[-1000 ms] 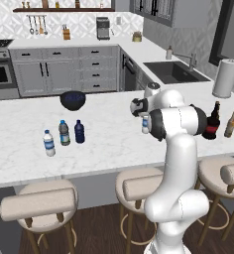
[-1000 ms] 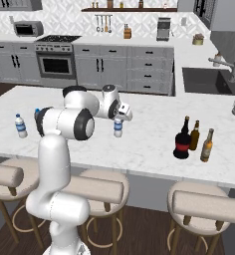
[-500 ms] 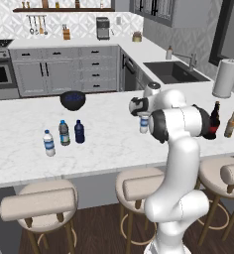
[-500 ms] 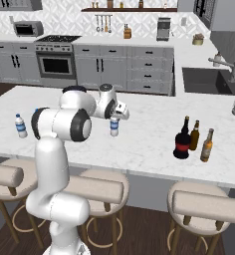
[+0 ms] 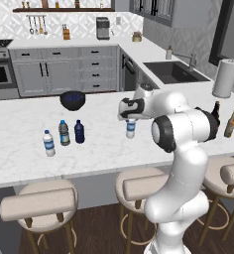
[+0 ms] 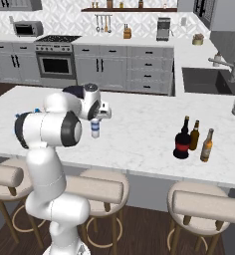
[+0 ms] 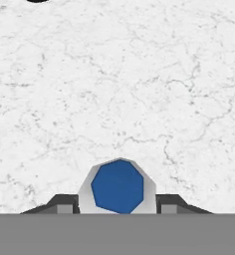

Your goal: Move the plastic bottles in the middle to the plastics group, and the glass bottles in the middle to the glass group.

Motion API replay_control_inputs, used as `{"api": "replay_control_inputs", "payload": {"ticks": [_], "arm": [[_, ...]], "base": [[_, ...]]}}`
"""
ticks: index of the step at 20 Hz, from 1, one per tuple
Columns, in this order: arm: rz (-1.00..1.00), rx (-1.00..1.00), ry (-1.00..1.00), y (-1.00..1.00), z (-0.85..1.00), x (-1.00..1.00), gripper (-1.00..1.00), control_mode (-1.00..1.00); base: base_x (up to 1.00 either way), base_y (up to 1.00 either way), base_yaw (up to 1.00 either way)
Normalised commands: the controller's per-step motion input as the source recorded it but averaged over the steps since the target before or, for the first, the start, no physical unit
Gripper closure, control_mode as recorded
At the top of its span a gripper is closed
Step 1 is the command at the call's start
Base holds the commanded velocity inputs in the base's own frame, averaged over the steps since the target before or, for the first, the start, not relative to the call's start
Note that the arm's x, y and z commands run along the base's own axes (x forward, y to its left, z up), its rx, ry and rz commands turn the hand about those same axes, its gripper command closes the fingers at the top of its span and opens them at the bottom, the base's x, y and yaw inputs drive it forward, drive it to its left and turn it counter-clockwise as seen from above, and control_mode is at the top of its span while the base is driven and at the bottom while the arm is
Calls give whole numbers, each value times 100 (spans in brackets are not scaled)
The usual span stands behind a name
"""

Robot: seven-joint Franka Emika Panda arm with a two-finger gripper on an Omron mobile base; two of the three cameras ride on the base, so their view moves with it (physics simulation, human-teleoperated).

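My gripper (image 5: 131, 118) is shut on the small clear plastic bottle (image 5: 131, 129) with the blue label and holds it upright over the middle of the marble counter (image 5: 104, 149). From the right side the same bottle (image 6: 95, 129) hangs under the hand. In the hand view its blue top (image 7: 118, 186) sits between my dark fingertips (image 7: 59, 203). To the left stand the clear water bottle (image 5: 48, 143), the greyish blue-capped bottle (image 5: 64, 132) and the navy bottle (image 5: 79, 131). The squat red-labelled bottle (image 6: 180, 144) stands beside two brown beer bottles (image 6: 194, 135) (image 6: 206, 145).
A black bowl (image 5: 72, 99) sits on the counter behind the plastic bottles. A paper towel roll (image 5: 225, 78) stands at the far right near the sink (image 5: 173, 72). Padded stools (image 5: 39, 203) line the counter's front edge.
The gripper has carried the clear bottle leftwards along the counter, closer to the bottles at the left. Nothing else has moved.
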Motion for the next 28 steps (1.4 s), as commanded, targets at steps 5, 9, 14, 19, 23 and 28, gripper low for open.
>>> {"api": "replay_control_inputs", "payload": {"ticks": [5, 9, 14, 19, 23, 28], "arm": [[32, 0, 0, 100, 0, -46, 100, -100], [32, 0, -3, 96, 0, -30, 100, -100], [32, 0, 0, 85, 0, -25, 100, -100], [31, 0, -3, 75, 0, -5, 100, -100], [25, 0, -7, 56, -1, -1, 100, -100], [14, 0, -11, 48, -2, 0, 100, -100]], "base": [[0, 0, 0], [0, 0, 0], [0, 0, 0], [0, 0, 0], [0, 0, 0], [0, 0, 0]]}}
